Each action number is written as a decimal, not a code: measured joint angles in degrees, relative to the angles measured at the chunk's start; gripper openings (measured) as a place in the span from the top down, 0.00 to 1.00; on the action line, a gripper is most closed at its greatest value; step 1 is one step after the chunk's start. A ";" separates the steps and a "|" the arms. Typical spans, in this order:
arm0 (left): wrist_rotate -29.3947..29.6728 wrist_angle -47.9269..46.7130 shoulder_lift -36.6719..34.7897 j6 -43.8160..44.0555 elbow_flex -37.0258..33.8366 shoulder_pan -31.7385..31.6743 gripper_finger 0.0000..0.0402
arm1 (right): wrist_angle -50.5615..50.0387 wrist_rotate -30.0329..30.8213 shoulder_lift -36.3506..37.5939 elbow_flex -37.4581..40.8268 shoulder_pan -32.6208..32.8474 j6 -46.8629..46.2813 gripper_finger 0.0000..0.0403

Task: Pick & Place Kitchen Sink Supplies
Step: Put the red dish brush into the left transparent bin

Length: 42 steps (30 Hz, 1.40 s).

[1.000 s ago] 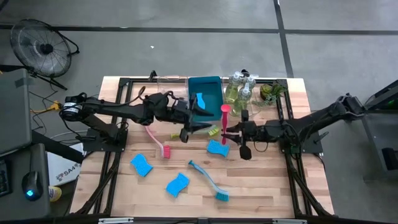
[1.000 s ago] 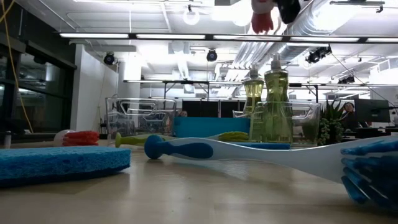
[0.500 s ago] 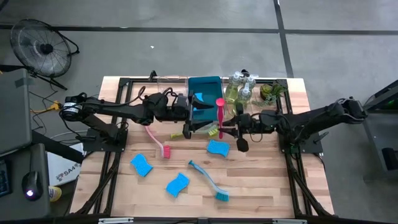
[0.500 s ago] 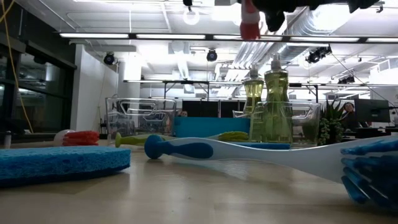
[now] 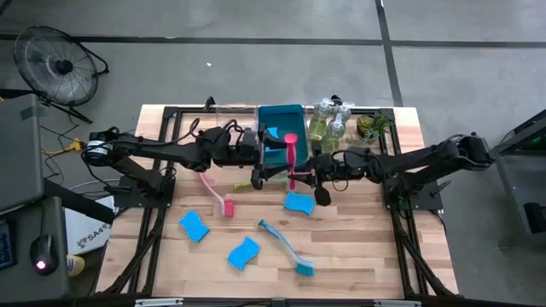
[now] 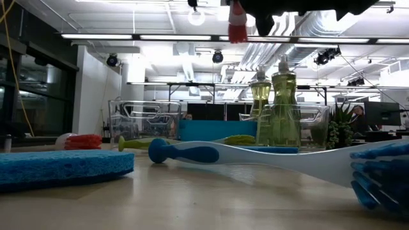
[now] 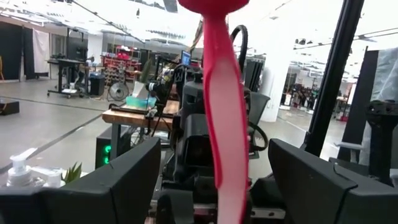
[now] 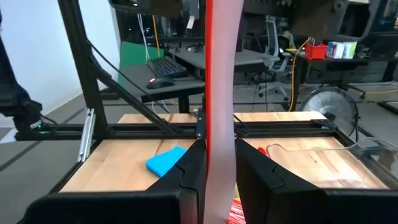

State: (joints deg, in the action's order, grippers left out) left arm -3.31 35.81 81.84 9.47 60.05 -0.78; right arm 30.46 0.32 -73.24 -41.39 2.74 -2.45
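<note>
no readable writing, right gripper (image 5: 296, 176) clamping pink dish brush (image 5: 291, 153)

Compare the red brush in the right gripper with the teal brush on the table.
The red brush is held off the table, shut in the right gripper, near the blue bin; the teal brush lies flat on the wood, untouched. The red brush sits between the two grippers, facing the open left gripper; the teal brush lies apart from both. Both are long-handled dish brushes.

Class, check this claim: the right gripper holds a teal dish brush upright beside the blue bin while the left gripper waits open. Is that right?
Not quite: the dish brush is pink-red, as the right wrist view shows. The right gripper does hold it upright beside the blue bin, and the left gripper is open.
</note>
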 joint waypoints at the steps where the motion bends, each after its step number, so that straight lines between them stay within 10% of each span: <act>1: 0.06 -0.02 0.00 -0.01 0.00 0.00 0.27 | -0.42 -0.03 -0.83 -0.89 -0.18 0.07 0.87; 11: 0.02 0.17 0.00 -0.08 0.00 0.00 0.30 | -2.29 -0.69 -4.43 -3.24 -0.99 -2.91 0.87; 25: -2.29 0.40 0.00 0.03 -0.02 -0.07 0.65 | -4.20 -0.72 -4.36 -3.14 -0.80 -3.53 0.87; 42: -3.60 0.09 0.00 0.17 -0.04 0.02 0.84 | -5.03 0.42 -4.36 -3.14 -0.76 -3.96 0.82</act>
State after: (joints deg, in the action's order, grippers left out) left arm -6.92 35.90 81.84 9.63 60.01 -0.75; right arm 25.43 0.74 -77.60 -44.53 1.98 -6.41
